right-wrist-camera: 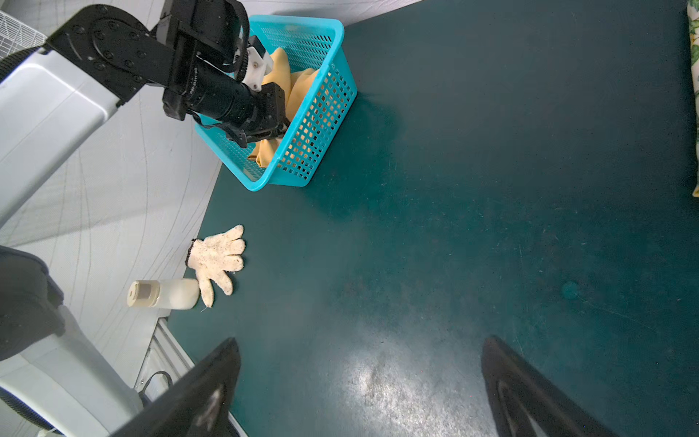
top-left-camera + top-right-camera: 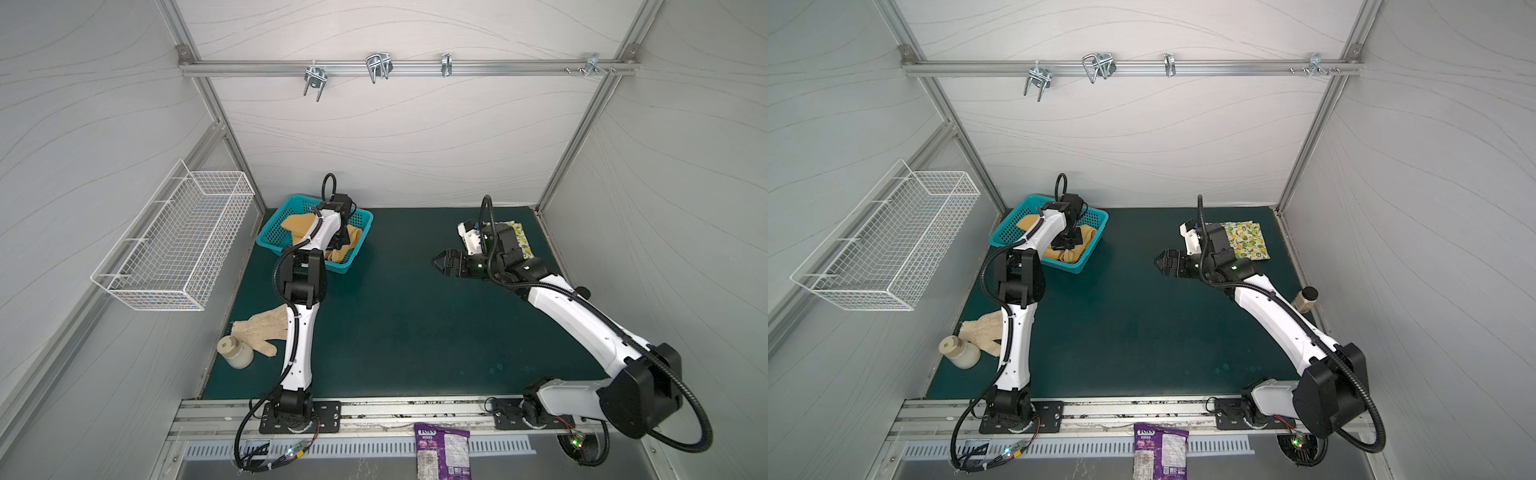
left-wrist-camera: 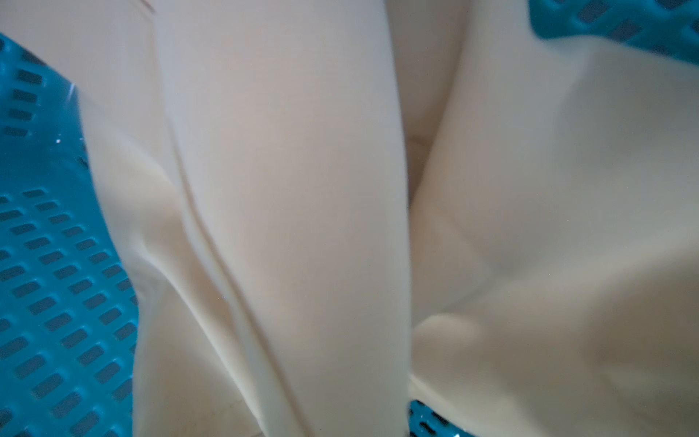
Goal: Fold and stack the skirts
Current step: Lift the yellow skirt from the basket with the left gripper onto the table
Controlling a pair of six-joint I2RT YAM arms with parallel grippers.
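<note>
Step in hand: extracting the plain mustard-yellow cloth skirt (image 2: 296, 223) from the teal perforated plastic basket (image 2: 266, 240) at the worktop's (image 2: 395, 332) far left corner. The left gripper (image 2: 1069, 242) clamps its folds; the right gripper (image 2: 436, 262) hangs spread, empty. The folded lemon-print white skirt (image 2: 1246, 242) lies far right. Next: lift clear of the rim.

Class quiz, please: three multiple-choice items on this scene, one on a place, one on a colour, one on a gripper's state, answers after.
1. Where is the mustard-yellow skirt? A on the mat; B in the plastic basket; C in the wire rack.
2. What colour is that basket? A turquoise; B red; C white.
3. How is the right gripper? A shut on a glove; B shut on a bottle; C open, empty.
Answers: 1 B, its folds lie inside the basket walls; 2 A, the slotted walls are turquoise; 3 C, the right wrist view shows its fingers spread wide, nothing between.
</note>
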